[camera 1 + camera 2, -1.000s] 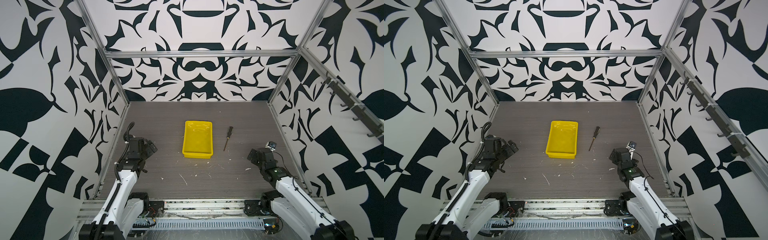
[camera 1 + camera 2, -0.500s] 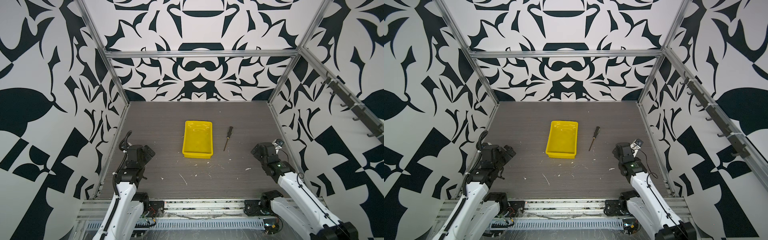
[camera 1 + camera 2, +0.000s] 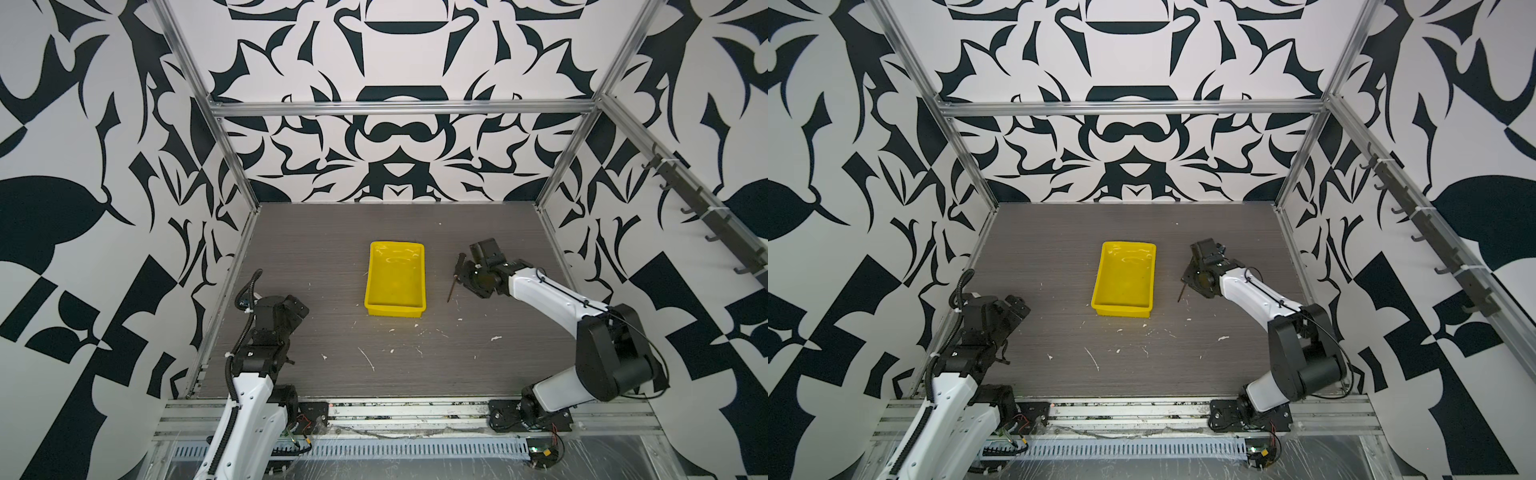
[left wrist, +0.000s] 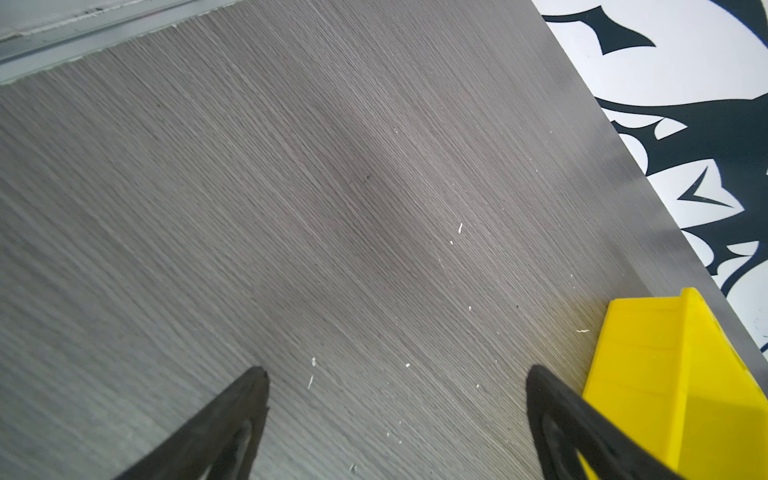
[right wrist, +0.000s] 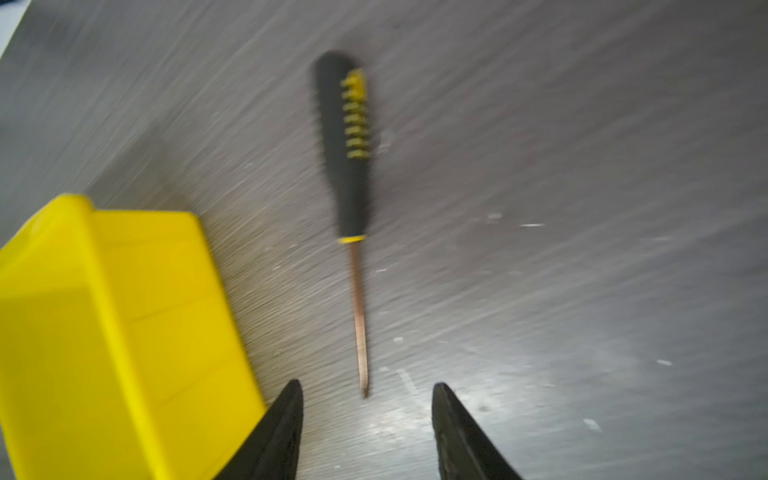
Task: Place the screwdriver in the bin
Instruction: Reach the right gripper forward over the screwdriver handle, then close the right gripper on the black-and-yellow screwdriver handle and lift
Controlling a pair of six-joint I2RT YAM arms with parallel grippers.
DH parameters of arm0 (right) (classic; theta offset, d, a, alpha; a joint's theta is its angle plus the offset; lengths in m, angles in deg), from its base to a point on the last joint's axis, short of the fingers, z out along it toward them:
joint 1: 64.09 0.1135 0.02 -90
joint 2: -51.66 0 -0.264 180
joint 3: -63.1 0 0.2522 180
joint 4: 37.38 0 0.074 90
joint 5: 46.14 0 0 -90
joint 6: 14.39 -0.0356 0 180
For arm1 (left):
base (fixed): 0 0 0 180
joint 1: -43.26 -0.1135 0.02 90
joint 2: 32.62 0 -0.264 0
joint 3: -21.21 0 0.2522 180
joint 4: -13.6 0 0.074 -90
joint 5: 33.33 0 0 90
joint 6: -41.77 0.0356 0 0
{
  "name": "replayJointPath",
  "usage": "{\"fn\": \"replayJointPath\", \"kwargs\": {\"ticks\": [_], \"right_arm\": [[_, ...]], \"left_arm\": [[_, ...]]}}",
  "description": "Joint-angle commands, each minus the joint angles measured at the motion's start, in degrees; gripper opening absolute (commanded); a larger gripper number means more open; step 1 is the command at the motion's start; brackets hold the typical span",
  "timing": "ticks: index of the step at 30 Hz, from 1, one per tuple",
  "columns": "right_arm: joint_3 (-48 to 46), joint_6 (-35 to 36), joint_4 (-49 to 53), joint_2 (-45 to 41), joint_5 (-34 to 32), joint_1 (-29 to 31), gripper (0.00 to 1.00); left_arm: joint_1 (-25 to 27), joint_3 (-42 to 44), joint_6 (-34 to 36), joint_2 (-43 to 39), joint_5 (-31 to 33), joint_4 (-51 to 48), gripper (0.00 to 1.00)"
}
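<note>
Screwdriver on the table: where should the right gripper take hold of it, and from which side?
Probably by the black ribbed handle: the screwdriver lies flat on the table, so come from straight above, jaws across its width. The handle is thicker than the thin shaft, and the gap to the bin leaves room for a finger.

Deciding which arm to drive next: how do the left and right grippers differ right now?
Reach: the left gripper hangs near the table's left front edge, far from the screwdriver; the right gripper is at the screwdriver, right of the bin.
Jaws: the left gripper's stand wide, the right gripper's narrower.
Shaft tip: just between the right gripper's fingertips, nowhere near the left gripper's.
Shared: both open, holding nothing.
</note>
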Motion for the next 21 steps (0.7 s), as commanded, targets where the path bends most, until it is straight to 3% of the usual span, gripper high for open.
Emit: {"fn": "replayJointPath", "kwargs": {"ticks": [1, 7, 14, 21], "right_arm": [[4.6, 1.8, 3.8, 1.4, -3.3, 1.3, 0.55], [11.2, 4.5, 6.4, 8.0, -6.0, 0.9, 0.55], [24.4, 9.4, 16.0, 21.3, -1.3, -1.6, 0.51], [32.2, 11.4, 21.0, 28.9, -2.2, -2.2, 0.49]], "left_arm": [[-0.2, 0.7, -1.2, 0.2, 0.2, 0.7, 0.99], [-0.2, 0.7, -1.2, 0.9, 0.3, 1.1, 0.99], [-0.2, 0.5, -1.1, 1.3, 0.6, 1.0, 0.99], [-0.2, 0.9, -1.4, 0.4, 1.4, 1.4, 0.99]]}}
